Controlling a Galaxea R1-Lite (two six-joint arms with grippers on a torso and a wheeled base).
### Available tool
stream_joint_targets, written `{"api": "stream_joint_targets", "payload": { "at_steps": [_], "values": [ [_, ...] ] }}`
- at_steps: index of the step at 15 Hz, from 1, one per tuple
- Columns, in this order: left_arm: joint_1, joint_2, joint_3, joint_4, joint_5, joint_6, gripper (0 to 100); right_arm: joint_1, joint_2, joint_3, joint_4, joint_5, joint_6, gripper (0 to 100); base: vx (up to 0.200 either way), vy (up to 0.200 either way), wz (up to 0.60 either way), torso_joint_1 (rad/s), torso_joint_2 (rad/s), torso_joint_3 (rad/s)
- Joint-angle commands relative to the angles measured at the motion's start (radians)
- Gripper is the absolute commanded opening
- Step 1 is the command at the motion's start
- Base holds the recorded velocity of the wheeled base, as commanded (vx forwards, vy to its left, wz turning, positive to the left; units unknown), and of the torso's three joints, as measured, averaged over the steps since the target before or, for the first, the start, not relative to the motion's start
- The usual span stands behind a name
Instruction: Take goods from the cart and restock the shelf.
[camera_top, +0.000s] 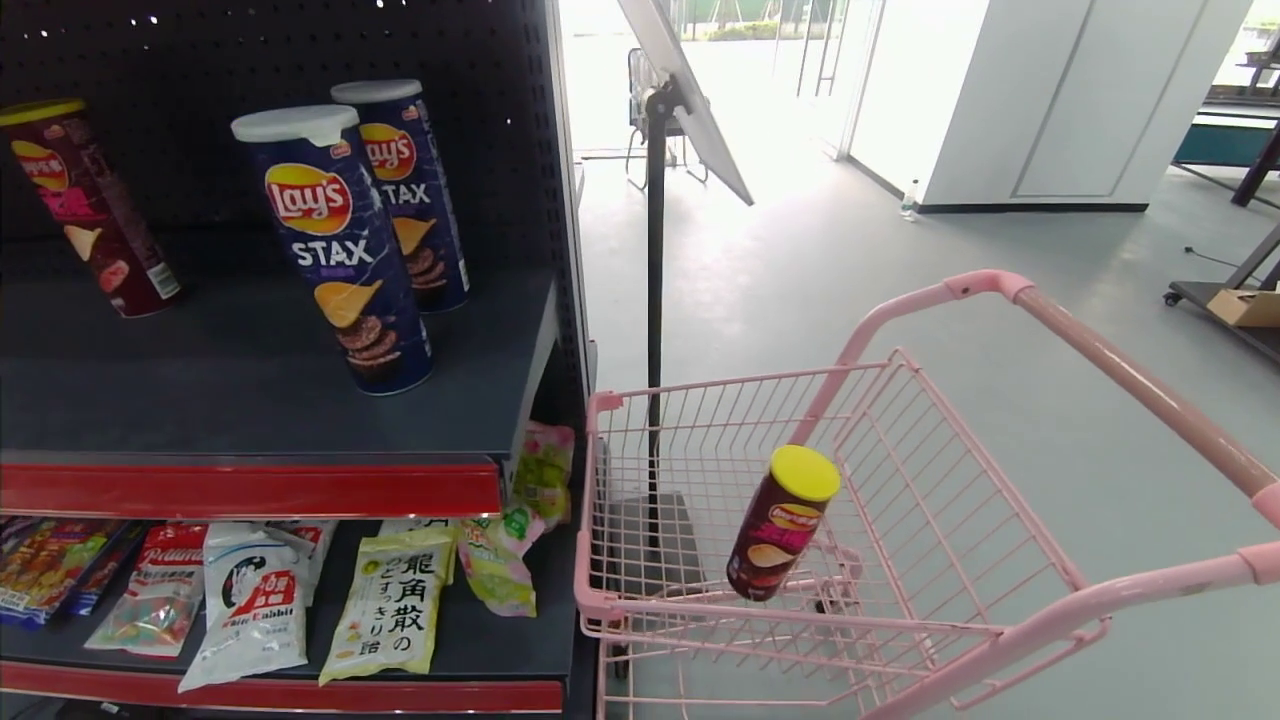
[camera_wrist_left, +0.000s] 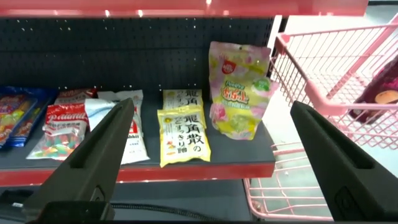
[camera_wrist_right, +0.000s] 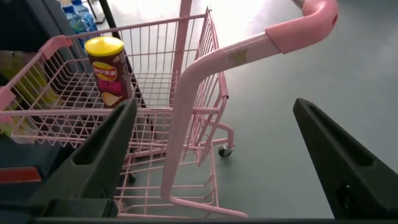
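A maroon chip can with a yellow lid (camera_top: 783, 523) stands tilted inside the pink wire cart (camera_top: 930, 560); the same can (camera_wrist_right: 109, 71) stands in the cart (camera_wrist_right: 186, 112) in the right wrist view. Two dark blue chip cans (camera_top: 340, 245) and one maroon can (camera_top: 85, 205) stand on the upper shelf (camera_top: 250, 400). My left gripper (camera_wrist_left: 208, 162) is open, low in front of the lower shelf (camera_wrist_left: 236, 165). My right gripper (camera_wrist_right: 214, 155) is open, held outside the cart near its handle (camera_wrist_right: 292, 28). Neither holds anything.
Snack bags (camera_top: 390, 600) lie on the lower shelf, with green bags (camera_top: 540, 475) at its right end beside the cart. A black stand with a tilted board (camera_top: 655, 250) rises behind the cart. Open grey floor (camera_top: 1000, 300) lies to the right.
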Motion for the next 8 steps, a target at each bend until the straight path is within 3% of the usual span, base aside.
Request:
{"api": "stream_joint_targets", "payload": {
  "at_steps": [1, 8],
  "values": [
    [0.000, 0.001, 0.000, -0.001, 0.000, -0.001, 100, 0.000, 0.001, 0.000, 0.001, 0.000, -0.002, 100, 0.000, 0.000, 0.00, -0.212, 0.53, 0.325],
    [0.000, 0.001, 0.000, -0.001, 0.000, -0.001, 100, 0.000, 0.001, 0.000, 0.001, 0.000, -0.015, 100, 0.000, 0.000, 0.00, -0.189, 0.52, 0.333]
  ]
}}
